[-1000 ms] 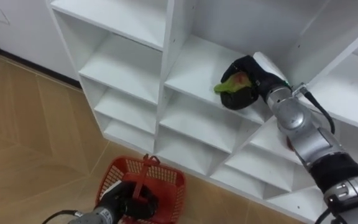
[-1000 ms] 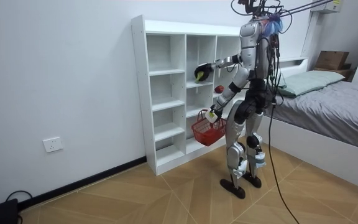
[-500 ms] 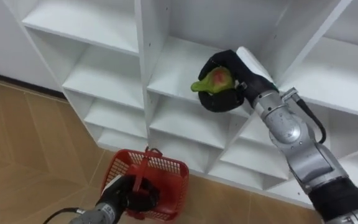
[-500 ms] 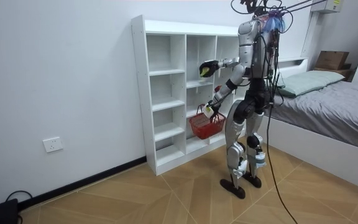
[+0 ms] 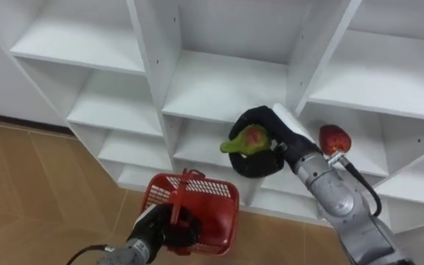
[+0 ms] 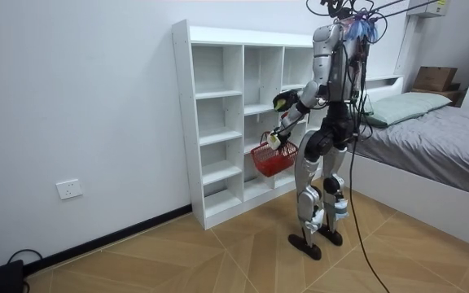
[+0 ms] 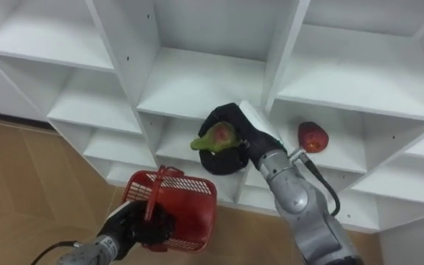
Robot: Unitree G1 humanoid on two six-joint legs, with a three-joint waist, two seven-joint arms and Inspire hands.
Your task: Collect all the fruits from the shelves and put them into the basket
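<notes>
My right hand [image 5: 260,143] [image 7: 230,140] is shut on a green fruit with a reddish patch [image 5: 246,140] [image 7: 213,137], held in front of the white closet's [image 5: 219,81] middle shelves, above and just right of the red basket [image 5: 201,207] [image 7: 179,200]. My left hand [image 5: 169,227] [image 7: 144,224] is shut on the basket's upright handle [image 5: 179,197]. A red fruit [image 5: 334,138] [image 7: 312,136] lies on a shelf in the right column, beside my right forearm. In the room view I stand facing the closet [image 6: 218,114], the basket [image 6: 273,157] held at hip height.
The closet's other compartments are bare white shelves. Wooden floor [image 5: 28,191] lies below at the left. In the room view a bed [image 6: 430,130] stands behind me at the room view's right and a wall socket [image 6: 69,189] sits low at its left.
My right hand has drawn the green fruit out of the shelf and toward the basket. My left hand has raised the basket closer. The eye view has shifted, and the red fruit now shows.
</notes>
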